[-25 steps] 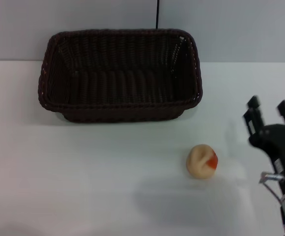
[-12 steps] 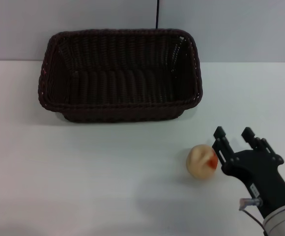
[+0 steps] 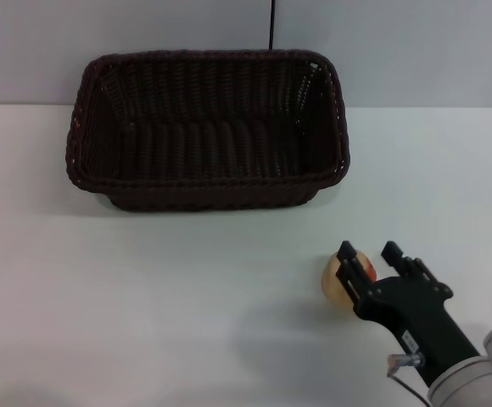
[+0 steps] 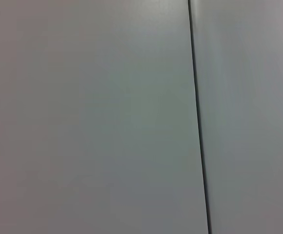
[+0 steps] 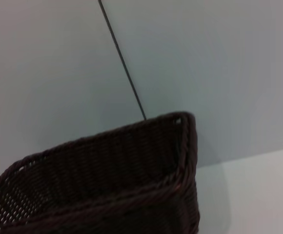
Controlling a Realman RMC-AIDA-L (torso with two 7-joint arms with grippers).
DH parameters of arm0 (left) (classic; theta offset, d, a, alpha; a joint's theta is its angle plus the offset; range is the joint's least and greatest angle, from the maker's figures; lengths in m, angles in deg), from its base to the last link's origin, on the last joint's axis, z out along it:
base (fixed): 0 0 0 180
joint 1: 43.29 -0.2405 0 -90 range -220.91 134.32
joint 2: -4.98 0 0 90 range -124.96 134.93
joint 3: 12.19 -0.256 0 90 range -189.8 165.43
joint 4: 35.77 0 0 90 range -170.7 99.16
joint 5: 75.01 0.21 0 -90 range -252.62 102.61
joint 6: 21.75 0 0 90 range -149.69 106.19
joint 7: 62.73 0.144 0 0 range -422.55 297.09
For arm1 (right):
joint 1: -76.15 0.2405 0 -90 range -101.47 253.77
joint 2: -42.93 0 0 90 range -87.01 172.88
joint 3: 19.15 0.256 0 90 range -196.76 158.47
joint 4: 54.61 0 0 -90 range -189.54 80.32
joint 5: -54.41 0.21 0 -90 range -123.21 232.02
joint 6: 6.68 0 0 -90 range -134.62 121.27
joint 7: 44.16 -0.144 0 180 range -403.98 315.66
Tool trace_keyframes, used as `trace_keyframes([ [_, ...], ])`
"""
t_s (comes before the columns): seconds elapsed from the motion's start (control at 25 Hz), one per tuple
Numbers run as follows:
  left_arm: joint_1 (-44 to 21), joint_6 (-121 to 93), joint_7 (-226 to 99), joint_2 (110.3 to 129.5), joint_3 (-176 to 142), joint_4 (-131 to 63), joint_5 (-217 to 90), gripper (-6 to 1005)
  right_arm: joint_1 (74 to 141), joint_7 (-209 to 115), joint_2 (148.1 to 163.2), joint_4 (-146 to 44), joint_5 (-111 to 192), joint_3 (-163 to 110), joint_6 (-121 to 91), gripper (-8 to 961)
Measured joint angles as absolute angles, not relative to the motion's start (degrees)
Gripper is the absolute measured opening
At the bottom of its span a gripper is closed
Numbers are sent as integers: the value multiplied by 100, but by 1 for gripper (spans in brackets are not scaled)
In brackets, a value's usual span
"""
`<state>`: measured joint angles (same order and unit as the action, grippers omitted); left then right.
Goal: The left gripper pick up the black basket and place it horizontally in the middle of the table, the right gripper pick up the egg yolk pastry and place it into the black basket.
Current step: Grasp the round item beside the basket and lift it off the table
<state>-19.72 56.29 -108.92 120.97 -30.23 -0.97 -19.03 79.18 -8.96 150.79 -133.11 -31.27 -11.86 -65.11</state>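
The black basket (image 3: 208, 127) stands lengthwise across the back middle of the white table; it looks empty. One corner of it shows in the right wrist view (image 5: 131, 175). The egg yolk pastry (image 3: 334, 281) lies on the table in front of the basket's right end, its orange-red patch facing right. My right gripper (image 3: 367, 253) is open and reaches in from the lower right. It overlaps the pastry's right side, one finger (image 3: 346, 253) over the pastry and the other just right of it. The left gripper is out of view.
The white table (image 3: 144, 297) stretches bare to the left of the pastry and in front of the basket. A grey wall with a dark vertical seam (image 3: 272, 25) rises behind the basket. The left wrist view shows only that wall (image 4: 83, 117).
My right gripper has moved left and toward the front from the table's right edge, and now reaches the pastry. The pastry and basket have not moved.
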Motion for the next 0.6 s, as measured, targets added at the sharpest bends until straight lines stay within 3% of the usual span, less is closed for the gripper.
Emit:
trace_keyframes([
  [0.6, -1938, 5700, -10939, 11932, -3052, -141, -1893, 758, 8014, -1544, 15159, -13045, -2514, -1186, -6124, 506],
])
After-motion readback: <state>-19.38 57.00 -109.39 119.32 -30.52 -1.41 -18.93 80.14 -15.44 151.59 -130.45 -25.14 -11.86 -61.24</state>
